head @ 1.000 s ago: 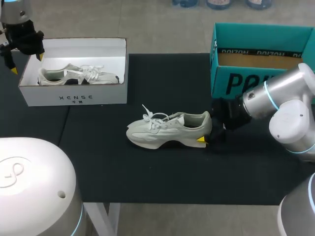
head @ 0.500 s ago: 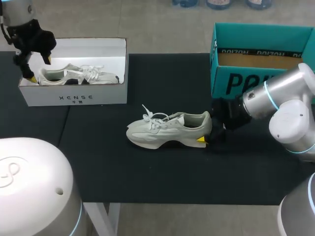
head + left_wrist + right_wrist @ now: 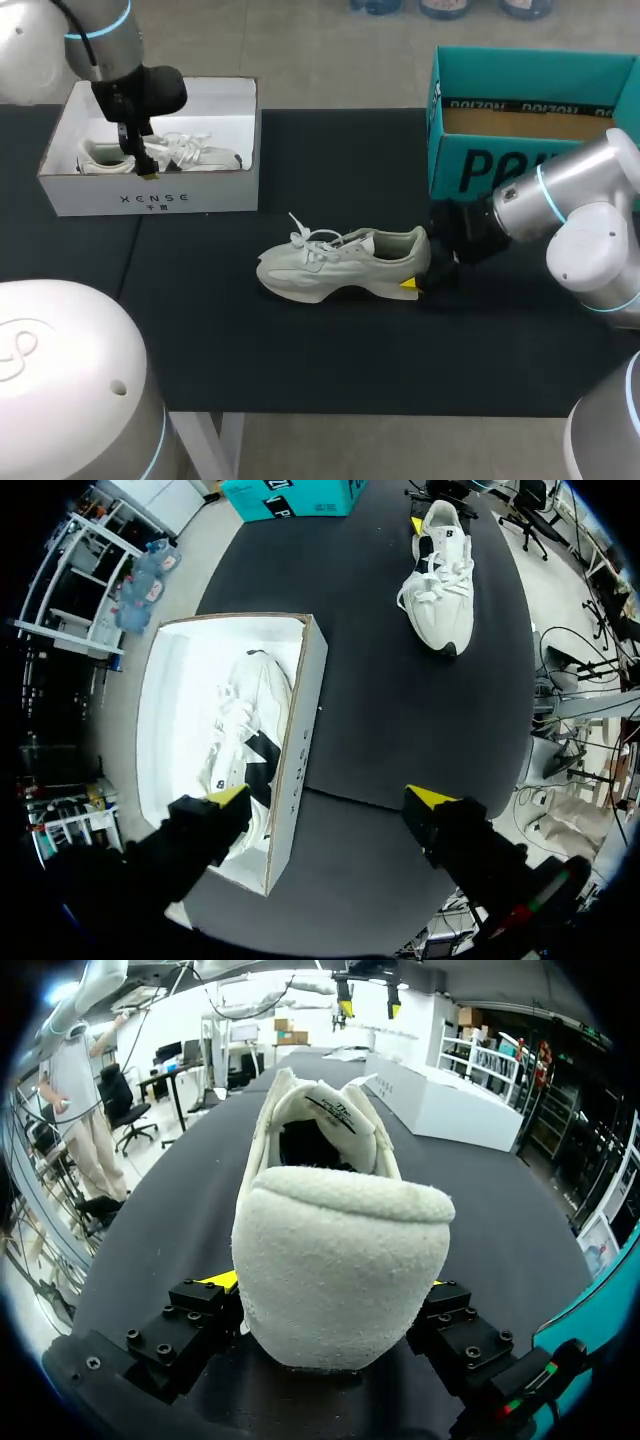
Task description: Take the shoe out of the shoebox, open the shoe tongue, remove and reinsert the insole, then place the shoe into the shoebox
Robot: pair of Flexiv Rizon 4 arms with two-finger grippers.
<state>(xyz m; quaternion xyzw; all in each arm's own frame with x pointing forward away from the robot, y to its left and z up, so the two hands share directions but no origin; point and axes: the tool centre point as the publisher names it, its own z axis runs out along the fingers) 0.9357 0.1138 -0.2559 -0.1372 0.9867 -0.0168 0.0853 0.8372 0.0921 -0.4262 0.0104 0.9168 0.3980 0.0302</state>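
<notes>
White shoebox (image 3: 150, 200) at 10 o'clock on the desk (image 3: 300, 350) now has the left end effector (image 3: 330, 797) above its front wall, fingers spread and empty. A second ago that arm stood off the box's 9 o'clock end. The other shoe (image 3: 160, 152) lies inside. The right end effector (image 3: 325, 1290) has not stirred, clamped on the heel of the shoe (image 3: 340, 262) at mid-desk. With that shoe steadied, the left arm's swing probably heads for its tongue, though a reach into the box is possible.
</notes>
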